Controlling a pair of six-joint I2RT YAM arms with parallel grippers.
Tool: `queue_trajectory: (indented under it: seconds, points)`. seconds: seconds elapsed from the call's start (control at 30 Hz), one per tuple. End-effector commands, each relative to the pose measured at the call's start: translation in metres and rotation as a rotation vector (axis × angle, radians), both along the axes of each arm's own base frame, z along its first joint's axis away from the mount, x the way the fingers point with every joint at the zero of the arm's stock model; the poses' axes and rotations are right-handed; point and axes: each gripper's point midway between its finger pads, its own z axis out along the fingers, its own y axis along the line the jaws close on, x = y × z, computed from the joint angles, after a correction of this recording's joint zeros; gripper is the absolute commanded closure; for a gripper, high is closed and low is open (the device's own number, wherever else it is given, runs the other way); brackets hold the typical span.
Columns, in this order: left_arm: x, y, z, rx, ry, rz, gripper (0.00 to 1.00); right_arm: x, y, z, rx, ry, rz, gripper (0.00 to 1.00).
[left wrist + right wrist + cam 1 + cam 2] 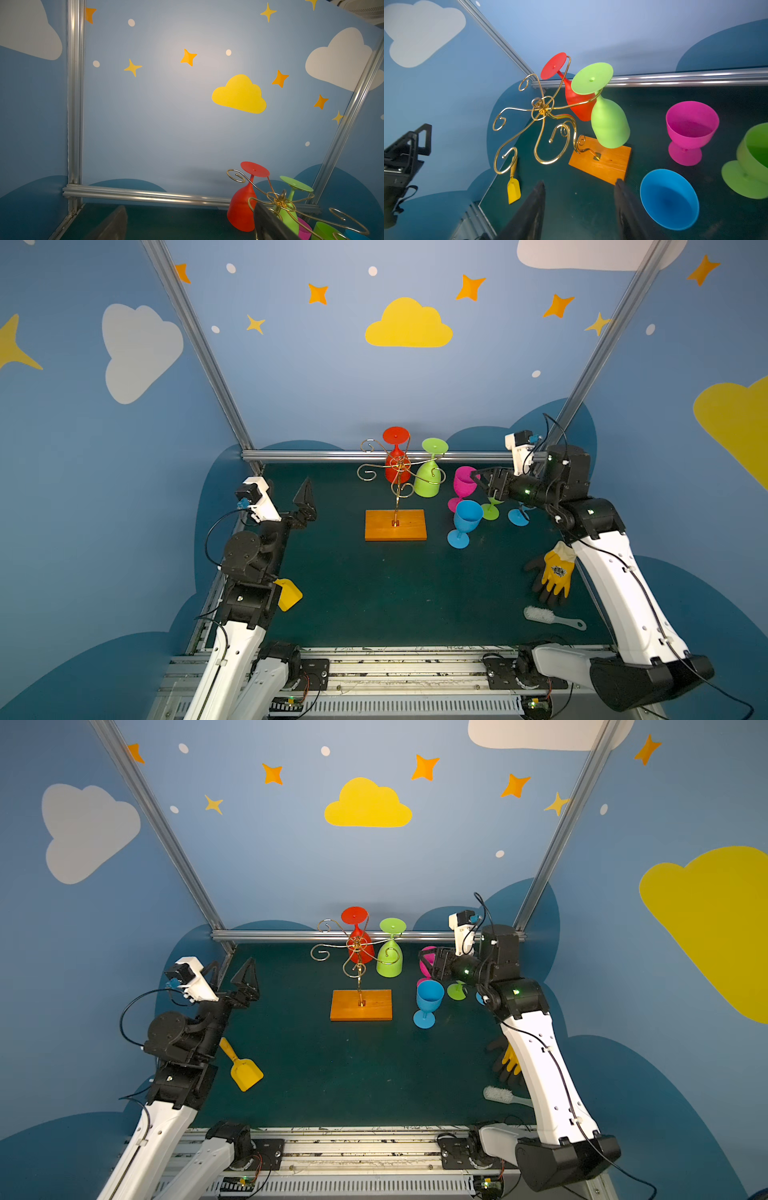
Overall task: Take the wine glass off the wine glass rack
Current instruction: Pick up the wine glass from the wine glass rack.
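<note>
a: entry one. where is the wine glass rack standing?
b: you are seeing it standing upright toward the back of the table, near the middle, with its wooden base lying flat.
a: what is hanging on it?
b: two pieces, both hanging upside down with their feet caught in the scroll arms. a red wine glass is hanging on the far side, and a green wine glass is hanging just beside it, toward the right arm.
a: loose stock?
b: you are looking at a pink glass and a blue glass standing upright to the rack's right. a second green glass and a second blue glass are showing behind the right arm, mostly hidden.
a: right gripper?
b: it is hovering near the pink glass, with its fingers standing partly apart and gripping nothing.
a: left gripper?
b: it is hanging at the table's left edge, well apart from the rack, with its fingers spread wide and holding nothing.
a: sundries?
b: a yellow scoop is lying by the left arm. a glove and a brush are lying by the right arm.
</note>
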Motion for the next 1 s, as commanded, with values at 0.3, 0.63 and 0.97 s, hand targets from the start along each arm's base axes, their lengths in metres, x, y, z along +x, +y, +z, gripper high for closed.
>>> queue_trajectory:
  seconds: [0.3, 0.63, 0.97]
  points:
    - [0.000, -0.011, -0.003, 0.060, -0.064, -0.066, 0.06, 0.069, 0.018, -0.016, 0.214, 0.106, 0.089, 0.52]
    - [0.000, -0.005, -0.012, 0.050, -0.045, -0.055, 0.06, 0.103, 0.029, -0.024, 0.262, 0.130, 0.118, 0.52]
    - [0.001, -0.001, -0.015, 0.027, -0.036, -0.054, 0.05, 0.127, 0.042, -0.026, 0.281, 0.156, 0.151, 0.52]
